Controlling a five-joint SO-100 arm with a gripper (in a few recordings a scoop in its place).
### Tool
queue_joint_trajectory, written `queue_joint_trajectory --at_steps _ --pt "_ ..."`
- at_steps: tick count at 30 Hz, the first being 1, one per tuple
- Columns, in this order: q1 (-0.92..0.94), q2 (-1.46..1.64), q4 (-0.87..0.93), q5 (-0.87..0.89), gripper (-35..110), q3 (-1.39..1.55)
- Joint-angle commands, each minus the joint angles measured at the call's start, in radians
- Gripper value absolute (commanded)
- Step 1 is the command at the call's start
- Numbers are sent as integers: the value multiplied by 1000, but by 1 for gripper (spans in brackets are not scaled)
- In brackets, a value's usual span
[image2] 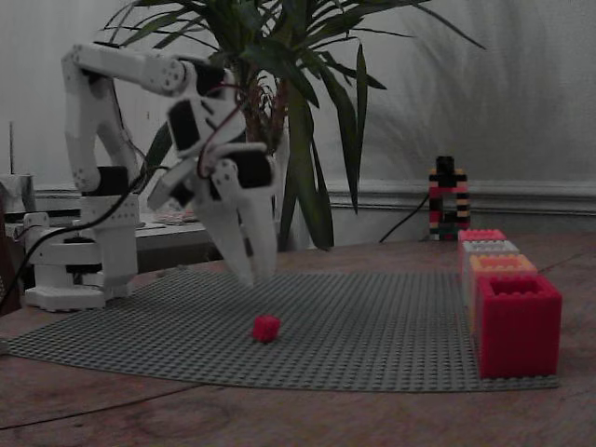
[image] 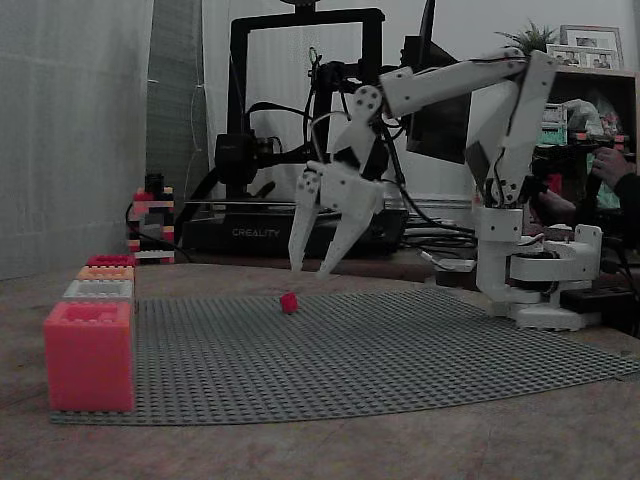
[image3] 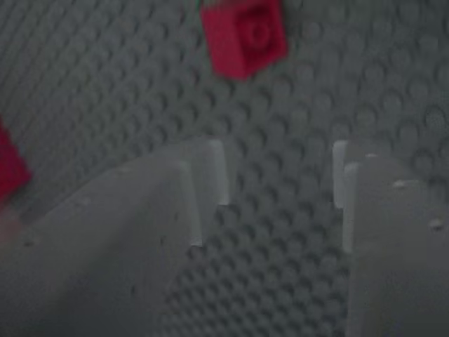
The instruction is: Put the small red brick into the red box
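Two white fingers of the tool (image: 311, 268) hang spread apart, empty, pointing down from the bent arm (image: 450, 85) at frame centre, above the small red brick (image: 289, 302) lying on the studded grey baseplate (image: 400, 350).

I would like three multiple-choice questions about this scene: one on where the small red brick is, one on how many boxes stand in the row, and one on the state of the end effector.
1. Where is the small red brick?
A. On the grey studded baseplate
B. Inside the red box
C. Between the fingers

2. How many boxes stand in the row at the baseplate's edge?
A. Two
B. Four
C. Six

3. What is the state of the end effector?
A. Shut on the brick
B. Open, above the baseplate
C. Resting in a box

Answers: 1 A, it lies alone on the studs; 2 B, four colours line up in both fixed views; 3 B, the fingers are spread and hold nothing.
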Motion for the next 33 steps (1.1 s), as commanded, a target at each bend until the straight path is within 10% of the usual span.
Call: queue_joint_trajectory --at_steps 1,33 --pt "46 -23 6 -9 13 -97" --pt "97 -270 -78 -78 14 -207"
